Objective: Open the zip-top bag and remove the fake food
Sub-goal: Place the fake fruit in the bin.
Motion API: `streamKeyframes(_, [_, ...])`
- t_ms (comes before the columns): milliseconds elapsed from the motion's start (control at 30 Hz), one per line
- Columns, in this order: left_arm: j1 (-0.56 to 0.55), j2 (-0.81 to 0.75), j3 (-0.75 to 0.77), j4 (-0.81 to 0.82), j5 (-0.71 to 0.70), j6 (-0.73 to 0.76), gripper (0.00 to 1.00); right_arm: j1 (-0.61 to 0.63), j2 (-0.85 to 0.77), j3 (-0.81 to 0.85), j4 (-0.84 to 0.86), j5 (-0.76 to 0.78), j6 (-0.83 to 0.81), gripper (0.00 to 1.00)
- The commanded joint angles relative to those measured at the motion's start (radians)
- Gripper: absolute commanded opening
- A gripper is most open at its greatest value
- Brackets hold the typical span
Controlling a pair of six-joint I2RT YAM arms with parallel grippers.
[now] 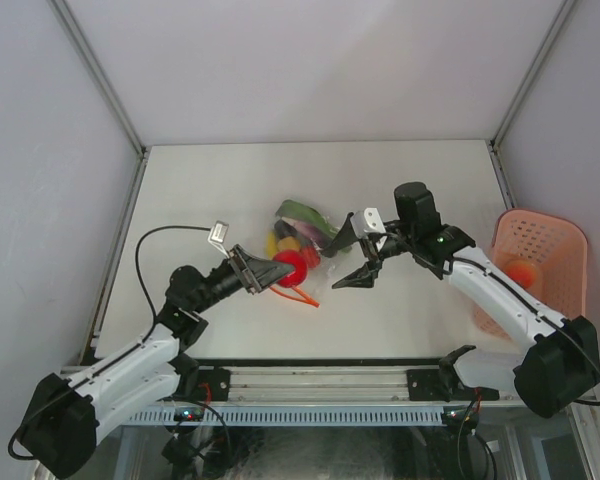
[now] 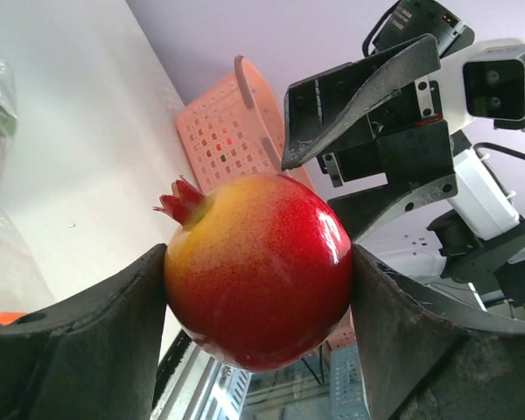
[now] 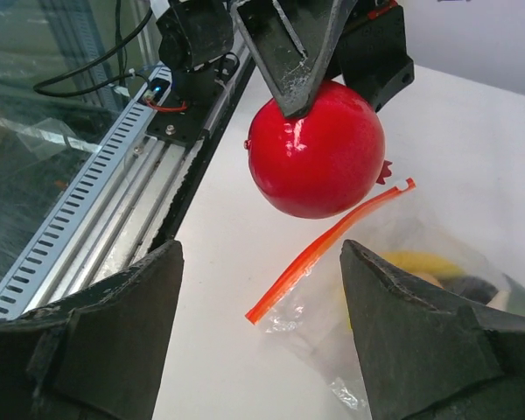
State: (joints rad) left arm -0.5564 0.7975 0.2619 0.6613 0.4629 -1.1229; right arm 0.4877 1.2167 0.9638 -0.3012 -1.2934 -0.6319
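My left gripper (image 1: pixel 277 269) is shut on a red round fake pomegranate (image 1: pixel 291 266) and holds it over the front end of the bag; the fruit fills the left wrist view (image 2: pixel 258 271) between the fingers. The clear zip-top bag (image 1: pixel 308 238) lies mid-table, with its red-orange zip strip (image 1: pixel 300 295) loose toward the front. Inside it show a green piece (image 1: pixel 298 212), a yellow piece (image 1: pixel 274 243) and a dark purple piece (image 1: pixel 311 232). My right gripper (image 1: pixel 352 256) is open and empty at the bag's right side. In the right wrist view the pomegranate (image 3: pixel 317 149) hangs above the strip (image 3: pixel 332 249) and the bag (image 3: pixel 402 271).
A pink perforated basket (image 1: pixel 558 236) stands at the right table edge with an orange piece (image 1: pixel 521 271) inside; it also shows in the left wrist view (image 2: pixel 232 131). The metal rail (image 1: pixel 310 385) runs along the near edge.
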Motion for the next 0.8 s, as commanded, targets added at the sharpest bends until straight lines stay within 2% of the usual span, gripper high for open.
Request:
streamKeyframes(0, [-0.021,0.023,-0.023,0.143,0.023,-0.037,0.24,-0.004,-0.011,-0.001,0.049,-0.045,-0.060,0.73])
streamKeyframes(67, [-0.036,0.044,-0.023,0.162,0.015,-0.040,0.24,0.001,-0.012,-0.012,0.082,-0.028,-0.024,0.73])
streamKeyframes(233, [-0.074,0.123,-0.015,0.261,0.009,-0.073,0.24,0.015,-0.013,-0.037,0.160,0.007,0.043,0.85])
streamKeyframes(600, [-0.154,0.292,0.034,0.405,0.003,-0.119,0.23,0.094,0.011,-0.048,0.190,0.091,0.060,0.86])
streamKeyframes(767, [-0.170,0.336,0.047,0.454,0.001,-0.137,0.23,0.156,0.018,-0.048,0.128,0.152,-0.044,0.87])
